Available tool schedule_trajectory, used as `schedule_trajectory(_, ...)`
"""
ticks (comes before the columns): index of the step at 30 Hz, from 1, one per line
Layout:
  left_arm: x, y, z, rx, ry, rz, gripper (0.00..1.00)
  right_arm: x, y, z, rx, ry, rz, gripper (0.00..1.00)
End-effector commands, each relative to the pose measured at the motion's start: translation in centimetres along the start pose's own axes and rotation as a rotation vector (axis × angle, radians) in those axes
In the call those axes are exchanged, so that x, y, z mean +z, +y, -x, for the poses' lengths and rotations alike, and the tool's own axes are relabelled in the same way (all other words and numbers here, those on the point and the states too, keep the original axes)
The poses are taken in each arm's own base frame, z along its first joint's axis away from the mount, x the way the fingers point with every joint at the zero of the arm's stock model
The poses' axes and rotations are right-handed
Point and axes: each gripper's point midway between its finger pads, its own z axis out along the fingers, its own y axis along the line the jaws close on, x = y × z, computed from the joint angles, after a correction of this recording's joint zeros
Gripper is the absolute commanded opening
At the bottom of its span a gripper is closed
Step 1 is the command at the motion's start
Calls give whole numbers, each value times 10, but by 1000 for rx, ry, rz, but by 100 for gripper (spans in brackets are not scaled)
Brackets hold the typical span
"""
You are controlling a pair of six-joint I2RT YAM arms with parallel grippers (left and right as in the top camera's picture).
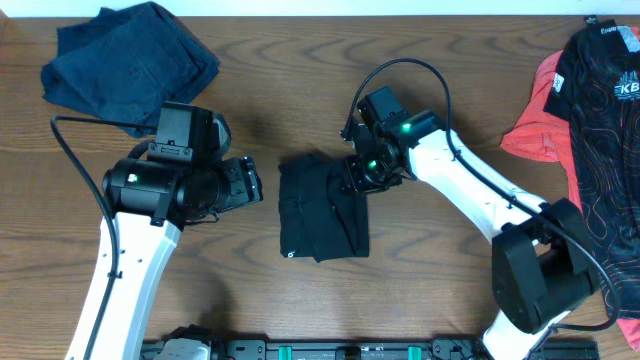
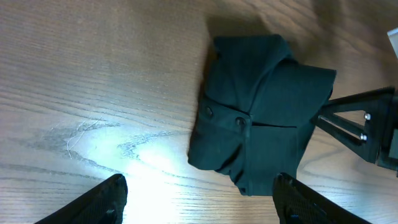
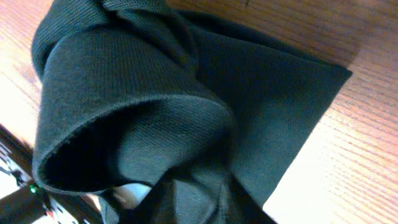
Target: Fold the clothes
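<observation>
**Black garment at the table's centre, right gripper at its edge**

Black garment point(image 3: 186, 112) fills the right wrist view, lying closest to that lens. One ribbed fold curls up in a loop toward the camera, and flatter layers spread behind it onto the wood. From overhead the black garment point(image 1: 322, 208) is a compact, roughly rectangular bundle near the middle of the table point(image 1: 300, 60), with a small white mark at its lower left corner. In the left wrist view the black garment point(image 2: 258, 106) shows overlapping folded panels and a rumpled lower edge.

The right gripper point(image 1: 358, 178) meets the bundle's upper right edge. Fabric covers its fingers in its own camera, so whether they pinch the cloth cannot be told. The left wrist view shows one black finger frame of it touching the garment's right side.

The left gripper point(image 1: 250, 180) sits just left of the bundle, apart from it. In its own view the left gripper point(image 2: 202, 202) has its jaws spread wide over bare wood, with nothing between them.

Further out, a navy garment point(image 1: 130, 55) lies folded at the table's far left corner. At the far right edge, a black garment with red lines point(image 1: 605, 130) lies on top of a coral-pink garment point(image 1: 540, 110).
</observation>
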Motion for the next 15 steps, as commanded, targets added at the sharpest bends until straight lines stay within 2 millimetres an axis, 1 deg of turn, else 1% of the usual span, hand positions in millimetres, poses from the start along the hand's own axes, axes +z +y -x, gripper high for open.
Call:
schedule_trajectory(1, 4, 5, -1, 2, 13, 19, 77, 6, -2, 0, 16, 9, -20, 6)
schedule_trajectory(2, 5, 5, -2, 2, 15, 20, 77, 6, -10, 2, 39, -3, -65, 1)
schedule_trajectory(3, 6, 6, -2, 1, 18, 21, 77, 3, -20, 4, 59, -18, -122, 1)
schedule_trajectory(5, 7, 7, -4, 0, 23, 23, 77, -2, -31, 4, 64, -26, -183, 1)
schedule_trajectory(8, 9, 8, -5, -1, 27, 25, 77, -12, -42, 4, 78, -22, -257, 1)
schedule_trajectory(12, 12, 8, -4, -1, 27, 25, 77, -18, -52, 1, 85, -16, -322, 1)
schedule_trajectory(15, 14, 8, -4, -2, 33, 28, 77, -24, -66, -4, 116, -11, -408, 1)
